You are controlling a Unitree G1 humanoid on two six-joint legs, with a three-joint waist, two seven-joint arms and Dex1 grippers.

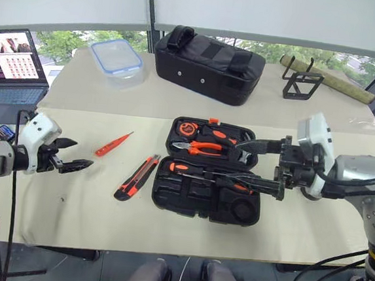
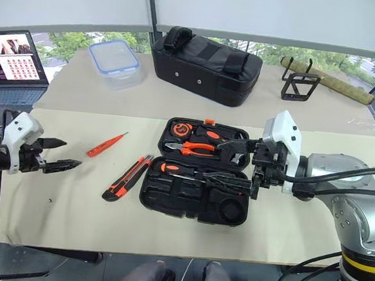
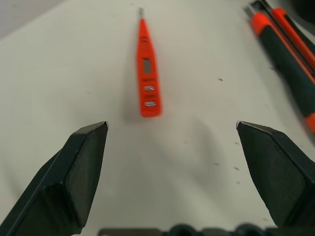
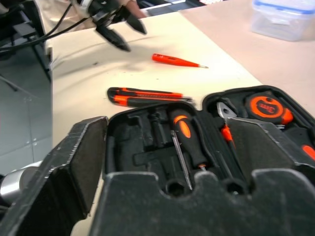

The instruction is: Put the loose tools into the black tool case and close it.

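Beige table (image 1: 69,215): we see tool case (image 1: 205,204) open mid-table, orange screwdriver (image 1: 113,144) and knife (image 1: 136,176) loose beside it. Left gripper (image 1: 73,155), right gripper (image 1: 264,165) both spread, empty. We risk nudging slim screwdriver away

A beige table (image 1: 69,215) holds an open black tool case (image 1: 209,171) near the middle. To its left lie a utility knife (image 1: 136,177) and an orange screwdriver (image 1: 113,144). Farther back sit a black bag (image 1: 207,64), a clear plastic container (image 1: 117,61), a laptop (image 1: 13,72), a wire stand (image 1: 302,83) and a roll (image 1: 337,81).
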